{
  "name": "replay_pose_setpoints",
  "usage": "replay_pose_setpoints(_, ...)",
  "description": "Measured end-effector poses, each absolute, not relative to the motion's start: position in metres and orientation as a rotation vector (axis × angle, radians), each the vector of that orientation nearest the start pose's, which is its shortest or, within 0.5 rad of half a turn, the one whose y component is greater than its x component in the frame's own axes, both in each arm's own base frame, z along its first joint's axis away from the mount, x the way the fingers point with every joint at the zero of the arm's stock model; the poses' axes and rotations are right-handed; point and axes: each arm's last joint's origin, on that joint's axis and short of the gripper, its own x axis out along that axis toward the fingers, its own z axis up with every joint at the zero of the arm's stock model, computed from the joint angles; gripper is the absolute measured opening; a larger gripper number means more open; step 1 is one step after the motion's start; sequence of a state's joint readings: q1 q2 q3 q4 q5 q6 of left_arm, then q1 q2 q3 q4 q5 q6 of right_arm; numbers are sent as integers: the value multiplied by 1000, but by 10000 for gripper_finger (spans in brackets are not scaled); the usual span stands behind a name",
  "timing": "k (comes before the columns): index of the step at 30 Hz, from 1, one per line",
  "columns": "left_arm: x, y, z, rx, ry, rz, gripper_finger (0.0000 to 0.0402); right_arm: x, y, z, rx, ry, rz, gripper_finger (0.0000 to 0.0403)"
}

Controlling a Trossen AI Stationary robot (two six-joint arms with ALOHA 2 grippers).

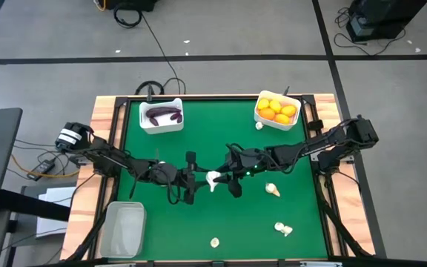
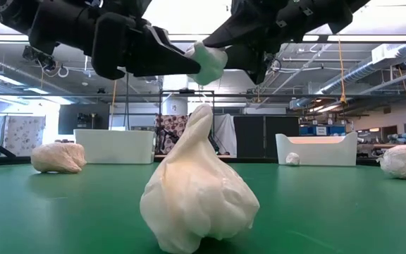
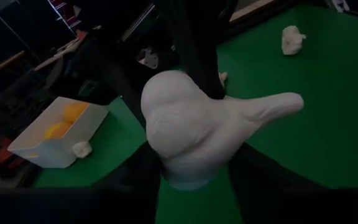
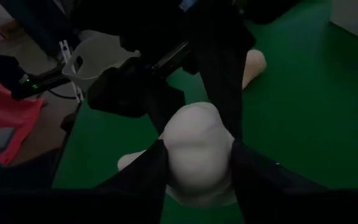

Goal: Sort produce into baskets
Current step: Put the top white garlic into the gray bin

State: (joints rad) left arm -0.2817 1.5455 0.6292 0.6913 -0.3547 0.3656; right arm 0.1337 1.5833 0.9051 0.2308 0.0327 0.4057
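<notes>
A cream-white garlic bulb (image 1: 213,179) hangs in the air over the middle of the green table, between both grippers. My left gripper (image 1: 196,178) comes from the table's left and my right gripper (image 1: 230,178) from the right; both are shut on this bulb. In the low view the bulb (image 2: 206,60) shows high above the table. A white basket (image 1: 161,115) at the far left holds dark purple eggplants. A white basket (image 1: 277,110) at the far right holds yellow-orange citrus. A clear basket (image 1: 124,228) stands at the near left. My left gripper pinches the bulb's round body, near its base (image 3: 188,177), between its two fingers, coming level from the table's left. The bulb is lifted clear, its stem (image 3: 278,106) sticking out sideways. My right gripper pinches the round body (image 4: 174,155) of the same bulb between its two fingers (image 4: 260,180), coming level from the table's right. One finger of the left gripper (image 4: 221,74) crosses just beyond the bulb.
Loose garlic bulbs lie on the table at the right (image 1: 272,190), the near right (image 1: 283,229) and the near edge (image 1: 215,242), which is large in the low view (image 2: 196,190). A small bulb (image 1: 259,125) lies by the citrus basket. Wooden rails border the table.
</notes>
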Motion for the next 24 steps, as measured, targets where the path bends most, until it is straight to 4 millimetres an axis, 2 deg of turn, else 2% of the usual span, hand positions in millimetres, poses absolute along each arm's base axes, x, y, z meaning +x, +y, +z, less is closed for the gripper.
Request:
replay_pose_setpoints(4, 293, -73, 188, 441, 237, 82, 158, 335, 45, 218, 338, 469, -10, 193)
replay_pose_setpoints(7, 290, -69, 189, 417, 291, 208, 165, 334, 46, 216, 275, 502, -37, 224)
replay_pose_setpoints(12, 270, -60, 212, 299, 376, 337, 170, 324, 49, 198, 247, 655, -143, 273)
replay_pose_setpoints(15, 254, -58, 226, 248, 511, 322, 170, 322, 40, 200, 261, 638, -316, 290)
replay_pose_setpoints(17, 242, -57, 244, 184, 612, 260, 170, 319, 36, 194, 254, 675, -375, 294)
replay_pose_setpoints(21, 216, -57, 264, 12, 948, 94, 171, 320, 35, 194, 296, 647, -373, 292)
replay_pose_setpoints(24, 199, -57, 280, -121, 1110, 103, 171, 319, 35, 190, 296, 619, -365, 291)
